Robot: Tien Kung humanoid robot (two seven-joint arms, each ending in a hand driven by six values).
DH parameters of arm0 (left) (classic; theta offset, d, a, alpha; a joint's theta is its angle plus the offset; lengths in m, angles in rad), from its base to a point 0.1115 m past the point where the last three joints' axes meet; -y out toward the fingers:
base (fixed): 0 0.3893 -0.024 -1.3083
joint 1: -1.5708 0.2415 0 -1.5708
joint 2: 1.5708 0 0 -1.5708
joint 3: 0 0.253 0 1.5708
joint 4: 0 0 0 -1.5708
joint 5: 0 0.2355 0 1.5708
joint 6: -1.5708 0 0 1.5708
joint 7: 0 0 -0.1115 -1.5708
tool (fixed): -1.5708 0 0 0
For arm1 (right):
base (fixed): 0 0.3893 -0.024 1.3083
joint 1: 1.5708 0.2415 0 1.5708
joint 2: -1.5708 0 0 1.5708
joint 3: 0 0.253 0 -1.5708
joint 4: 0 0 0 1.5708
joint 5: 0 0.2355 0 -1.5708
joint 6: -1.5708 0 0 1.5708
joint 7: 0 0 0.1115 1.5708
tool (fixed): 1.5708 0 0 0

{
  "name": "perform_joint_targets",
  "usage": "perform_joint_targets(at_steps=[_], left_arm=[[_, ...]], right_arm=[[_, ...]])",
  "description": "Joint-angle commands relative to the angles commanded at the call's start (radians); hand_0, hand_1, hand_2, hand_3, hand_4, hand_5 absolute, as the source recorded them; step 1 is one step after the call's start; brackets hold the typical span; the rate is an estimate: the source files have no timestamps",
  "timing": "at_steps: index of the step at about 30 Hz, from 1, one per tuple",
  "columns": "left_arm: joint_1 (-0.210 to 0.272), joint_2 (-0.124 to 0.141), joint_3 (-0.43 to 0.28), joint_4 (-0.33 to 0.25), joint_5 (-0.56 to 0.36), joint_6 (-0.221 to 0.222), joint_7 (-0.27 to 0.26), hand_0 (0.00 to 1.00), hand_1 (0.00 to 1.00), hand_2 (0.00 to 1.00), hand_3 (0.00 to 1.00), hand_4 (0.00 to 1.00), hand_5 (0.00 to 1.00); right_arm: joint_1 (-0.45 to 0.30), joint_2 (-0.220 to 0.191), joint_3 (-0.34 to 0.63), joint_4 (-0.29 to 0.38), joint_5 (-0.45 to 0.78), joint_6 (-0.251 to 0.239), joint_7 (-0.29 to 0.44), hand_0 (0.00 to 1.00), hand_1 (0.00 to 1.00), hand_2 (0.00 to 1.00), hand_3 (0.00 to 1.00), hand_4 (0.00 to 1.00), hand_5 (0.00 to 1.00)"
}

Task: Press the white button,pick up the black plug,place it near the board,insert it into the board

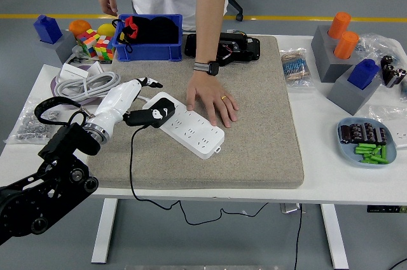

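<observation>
Resting on the white power strip (191, 128), the black plug (158, 114) has been released by the left robot hand (130, 101), its fingers loosely extended. The strip's far right side is steadied by a person's hand (213, 100) on the grey felt mat (254, 124).

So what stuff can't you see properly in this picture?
- Black plug: head view; whether its pins sit in the power strip is hidden by the plug's body.
- White button: too small to find.
- Left hand: its underside faces away.
- Blue bin: its dark contents are unclear.
</observation>
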Motion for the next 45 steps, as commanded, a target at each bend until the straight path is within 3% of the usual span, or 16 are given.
perform_joint_targets(at_steps=[9,18,26,37,45], left_arm=[[0.026,-0.010,-0.177,0.022,0.018,0.014,-0.015,0.947,0.947,0.893,0.831,0.883,0.609],[0.072,-0.005,-0.385,0.068,-0.021,-0.011,0.002,0.954,0.948,0.893,0.834,0.883,0.591],[0.125,-0.011,-0.541,0.066,-0.005,-0.036,0.029,0.956,0.949,0.894,0.834,0.883,0.591],[0.152,-0.038,-0.657,0.060,0.007,-0.040,0.020,0.958,0.949,0.893,0.833,0.879,0.586],[0.157,-0.054,-0.657,0.051,0.006,-0.041,0.015,0.958,0.949,0.891,0.830,0.880,0.585]], right_arm=[[0.004,0.000,0.000,0.001,0.000,0.000,0.000,0.629,0.625,0.605,0.592,0.688,0.411],[0.010,-0.006,0.003,0.003,0.000,0.000,-0.003,0.628,0.626,0.604,0.592,0.687,0.411],[0.014,-0.012,-0.005,0.008,0.000,-0.001,-0.007,0.629,0.626,0.605,0.593,0.688,0.411],[0.031,-0.016,-0.026,0.022,0.001,0.000,-0.014,0.630,0.626,0.605,0.594,0.687,0.415],[0.041,-0.013,-0.043,0.022,0.002,0.004,-0.019,0.631,0.628,0.608,0.596,0.688,0.416]])
